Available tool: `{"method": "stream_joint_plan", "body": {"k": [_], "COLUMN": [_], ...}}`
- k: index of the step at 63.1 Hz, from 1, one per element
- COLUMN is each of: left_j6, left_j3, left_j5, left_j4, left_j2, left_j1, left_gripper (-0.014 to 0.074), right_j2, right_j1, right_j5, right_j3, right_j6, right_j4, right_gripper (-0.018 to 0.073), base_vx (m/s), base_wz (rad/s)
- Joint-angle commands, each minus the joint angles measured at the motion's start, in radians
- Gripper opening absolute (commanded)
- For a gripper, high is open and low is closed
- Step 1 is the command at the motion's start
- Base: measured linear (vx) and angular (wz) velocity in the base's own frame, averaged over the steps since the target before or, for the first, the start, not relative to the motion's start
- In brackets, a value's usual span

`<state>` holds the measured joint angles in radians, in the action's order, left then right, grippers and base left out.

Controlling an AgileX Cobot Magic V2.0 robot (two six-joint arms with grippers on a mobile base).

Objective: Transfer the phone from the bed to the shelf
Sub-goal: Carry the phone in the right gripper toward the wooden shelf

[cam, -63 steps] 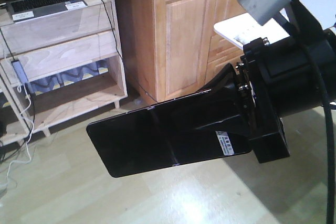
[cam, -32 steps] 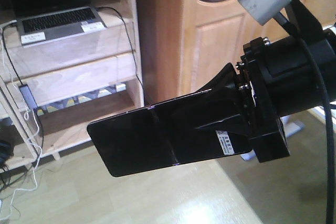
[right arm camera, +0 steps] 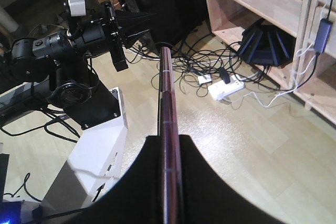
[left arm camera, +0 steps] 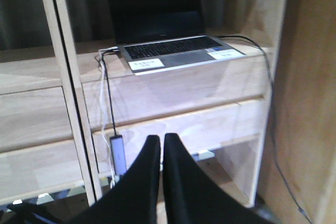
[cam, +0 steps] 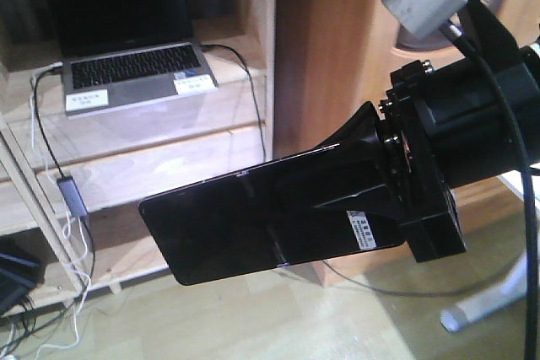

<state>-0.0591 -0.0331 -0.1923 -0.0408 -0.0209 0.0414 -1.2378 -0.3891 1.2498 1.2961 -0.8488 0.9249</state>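
Observation:
The phone (cam: 245, 225), a glossy black slab with a crease and a white sticker, hangs in the air in my right gripper (cam: 325, 183), which is shut on its right end. In the right wrist view the phone (right arm camera: 165, 93) shows edge-on, its rose-gold rim pinched between the fingers of the right gripper (right arm camera: 169, 140). The pale wooden shelf (cam: 169, 170) stands well beyond the phone. My left gripper (left arm camera: 160, 137) is shut with nothing in it and faces the shelf (left arm camera: 184, 85). The bed is out of view.
A grey laptop (cam: 135, 73) lies open on an upper board, with cables and a small hub (cam: 72, 196) hanging from it. A brown cabinet (cam: 329, 40) stands right of the shelf. On the floor lie a cable tangle and a power strip (right arm camera: 226, 87).
In the front view the shelf and laptop have slid to the right and come nearer, and the cabinet has moved off right. The phone sits unchanged in my right gripper.

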Motion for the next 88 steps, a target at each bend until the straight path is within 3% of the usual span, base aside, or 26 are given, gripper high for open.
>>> {"method": "stream_joint_plan", "body": {"k": [1,88], "left_j6": [0.0,0.0], "left_j3": [-0.006,-0.006], "left_j5": [0.074,0.074], "left_j4": [-0.009,-0.009], "left_j2": [-0.007,-0.007], "left_j1": [0.001,0.001], "left_gripper": [0.0001,0.0001], "right_j2": [0.026,0.026], "right_j1": [0.0,0.0], "right_j5": [0.036,0.036], "right_j3": [0.026,0.026], "right_j6": [-0.001,-0.001], "right_j4": [0.069,0.067], "right_gripper": [-0.0002,-0.0002], "base_vx": [0.38,0.27], "base_wz": [0.21,0.27]}}
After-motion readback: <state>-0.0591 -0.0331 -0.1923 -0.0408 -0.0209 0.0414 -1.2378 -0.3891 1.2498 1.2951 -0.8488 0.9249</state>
